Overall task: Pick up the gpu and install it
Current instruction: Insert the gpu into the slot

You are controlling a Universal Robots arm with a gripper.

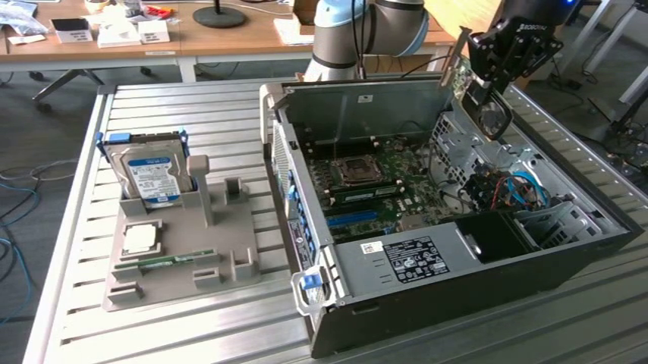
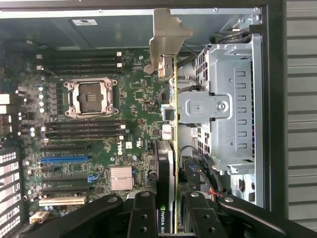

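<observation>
- The gpu (image 1: 490,110) (image 2: 171,148) hangs edge-on over the open computer case (image 1: 476,282), beside its drive cage (image 2: 228,109).
- The gripper (image 1: 496,76) (image 2: 171,201), partly closed, clamps the card's two faces.
- A hard drive (image 1: 152,174) stands in a grey holder (image 1: 182,265) near the bench (image 1: 202,121) edge on the exterior view's left.

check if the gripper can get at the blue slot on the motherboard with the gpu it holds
Probably yes: the computer case lies open and nothing covers the blue slot. The gripper, shut on the gpu, hangs over the motherboard next to the drive cage, to one side of that slot.
</observation>
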